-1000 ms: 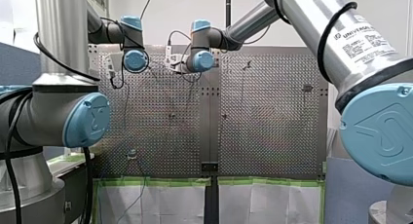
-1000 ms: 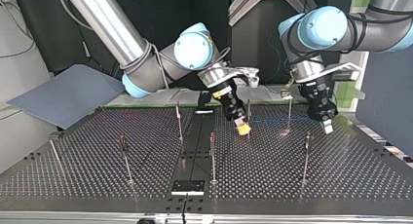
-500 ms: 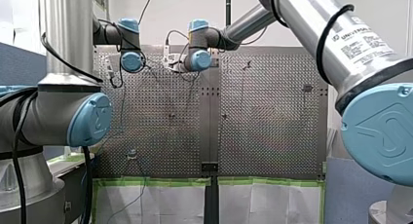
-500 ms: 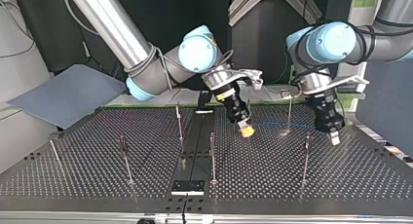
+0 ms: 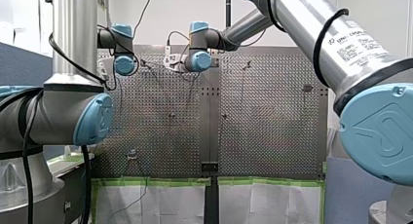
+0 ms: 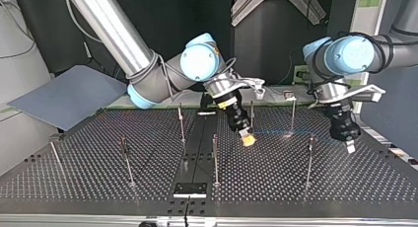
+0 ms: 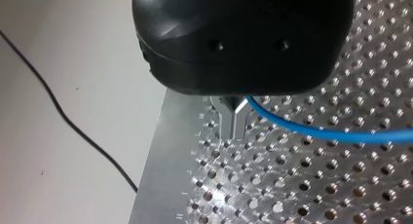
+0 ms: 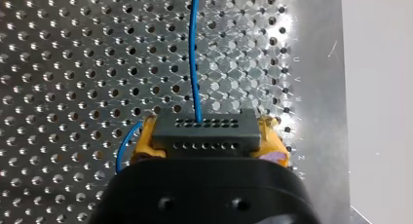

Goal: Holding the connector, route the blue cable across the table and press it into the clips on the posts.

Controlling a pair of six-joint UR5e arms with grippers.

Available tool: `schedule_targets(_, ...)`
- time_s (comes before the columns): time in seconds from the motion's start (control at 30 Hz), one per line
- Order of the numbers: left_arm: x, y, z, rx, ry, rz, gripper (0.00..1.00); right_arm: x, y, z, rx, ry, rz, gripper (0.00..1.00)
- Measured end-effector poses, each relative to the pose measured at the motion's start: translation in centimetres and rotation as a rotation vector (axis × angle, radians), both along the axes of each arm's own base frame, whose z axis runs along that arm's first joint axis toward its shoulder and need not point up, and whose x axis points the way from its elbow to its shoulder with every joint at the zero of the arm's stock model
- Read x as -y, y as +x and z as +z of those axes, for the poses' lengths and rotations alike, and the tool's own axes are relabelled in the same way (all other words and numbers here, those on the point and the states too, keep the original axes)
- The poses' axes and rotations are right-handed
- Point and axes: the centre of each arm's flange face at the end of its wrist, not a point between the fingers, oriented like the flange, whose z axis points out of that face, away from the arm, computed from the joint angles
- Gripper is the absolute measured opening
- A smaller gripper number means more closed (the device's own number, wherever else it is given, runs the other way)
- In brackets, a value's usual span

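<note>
Gripping the dark connector [image 8: 204, 129] between its yellow pads [image 8: 145, 141], my right gripper [image 6: 247, 139] enters from the top view's left and tilts down toward the middle of the perforated table [image 6: 98, 187]. The connector is a rectangular block with rows of small holes. In the right wrist view the blue cable [image 8: 192, 53] leaves the middle of the block's face and runs straight ahead above the table, while a second short loop of it curves out beside one pad. In the top view the cable spans, as a thin and nearly level line, from this gripper to my left gripper [image 6: 349, 145], which hangs almost vertically near the table's edge at that view's right. In the left wrist view the metal fingers [image 7: 233, 118] are clenched on the cable, which emerges at their base and trails off to one side just above the holes. Thin upright posts [image 6: 215, 158] stand across the table. The cable passes close to a far post [image 6: 293, 113] and near the top of a nearer post [image 6: 309, 155], but whether it sits in either clip cannot be told. A grey sheet [image 6: 64, 96] lies off the table at the top view's left.
</note>
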Motion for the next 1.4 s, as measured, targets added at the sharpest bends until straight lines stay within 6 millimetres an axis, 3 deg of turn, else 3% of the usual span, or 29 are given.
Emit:
schedule_targets(0.43, 0.0, 2.1, -0.2, 0.041, -0.03, -0.109, 0.0, 1.0, -0.1, 0.7, 0.013, -0.011, -0.013, 0.0)
schedule_targets(0.7, -0.3, 4.5, -0.5, 0.054, -0.065, -0.139, 0.0, 1.8, -0.3, 1.3, 0.023, -0.019, -0.027, 0.0)
schedule_targets(0.9, -1.2, 6.2, -2.0, 0.037, -0.091, -0.133, 0.0, 2.2, -0.5, 1.6, 0.022, -0.028, -0.043, 0.0)
schedule_targets(1.3, -1.8, 6.6, -3.5, 0.014, -0.148, -0.136, 0.0, 2.3, -0.7, 1.5, 0.006, -0.036, -0.059, 0.0)
schedule_targets(1.33, -1.8, 6.5, -3.6, 0.01, -0.156, -0.131, 0.02, 2.3, -0.7, 1.5, 0.004, -0.036, -0.061, 0.0)
schedule_targets(1.37, -1.8, 6.4, -3.7, 0.004, -0.167, -0.126, 0.14, 2.3, -0.7, 1.5, 0.001, -0.036, -0.063, 0.0)
schedule_targets(1.4, -1.8, 6.4, -3.8, 0.0, -0.174, -0.123, 0.14, 2.3, -0.7, 1.5, -0.004, -0.036, -0.066, 0.0)
